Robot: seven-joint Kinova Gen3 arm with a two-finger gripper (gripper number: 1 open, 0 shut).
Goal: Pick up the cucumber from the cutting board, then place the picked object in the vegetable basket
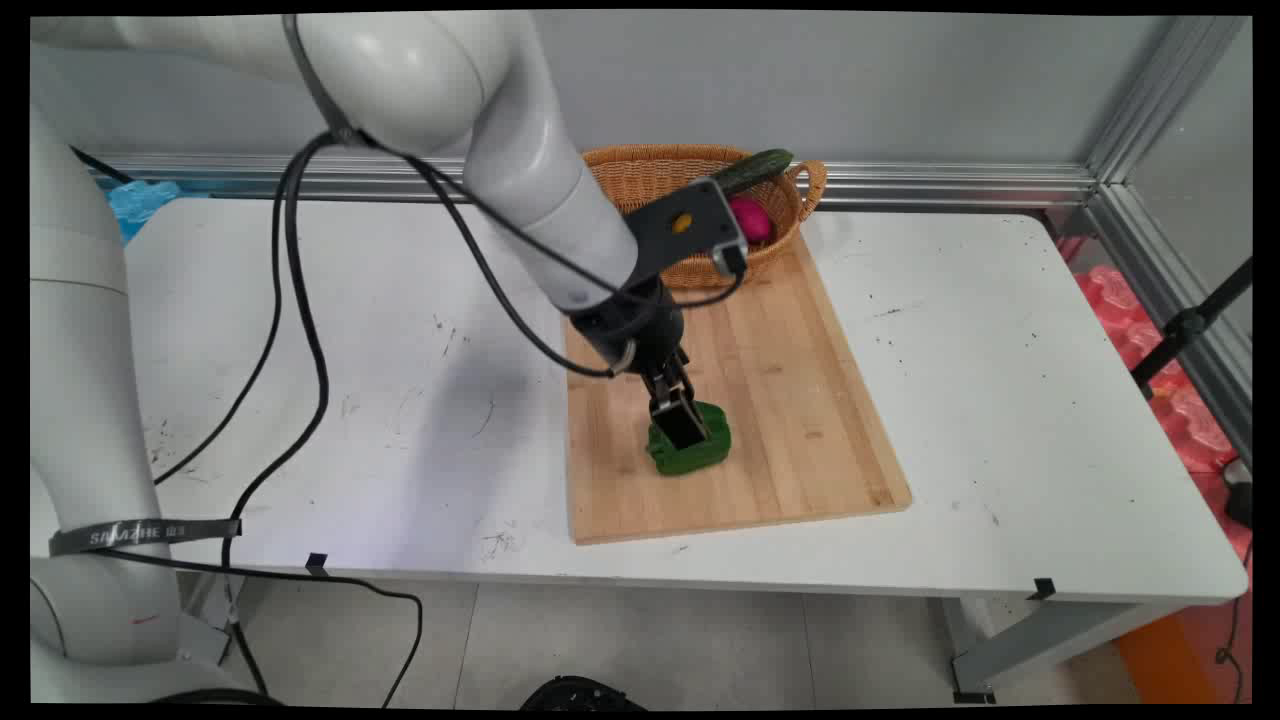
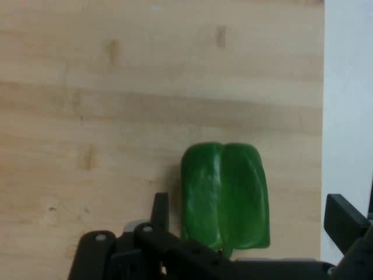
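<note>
A green bell pepper [image 1: 692, 460] lies on a wooden cutting board [image 1: 790, 400] near the board's front left part. My gripper [image 1: 680, 420] reaches down onto it from above. In the hand view the pepper [image 2: 224, 198] sits between the two fingers of the gripper [image 2: 253, 216]. The left finger [image 2: 160, 209] stands close beside the pepper, while the right finger [image 2: 345, 220] is well apart from it. The gripper is open and nothing is clamped. The board [image 2: 116, 87] fills most of the hand view.
A wicker basket [image 1: 650, 175] stands at the board's far end, holding a cucumber [image 1: 755, 170] and a magenta fruit [image 1: 752, 222]. White table [image 1: 1000, 400] lies to the board's right and left; a strip of it [image 2: 349, 87] shows in the hand view. Black cables hang left of the arm.
</note>
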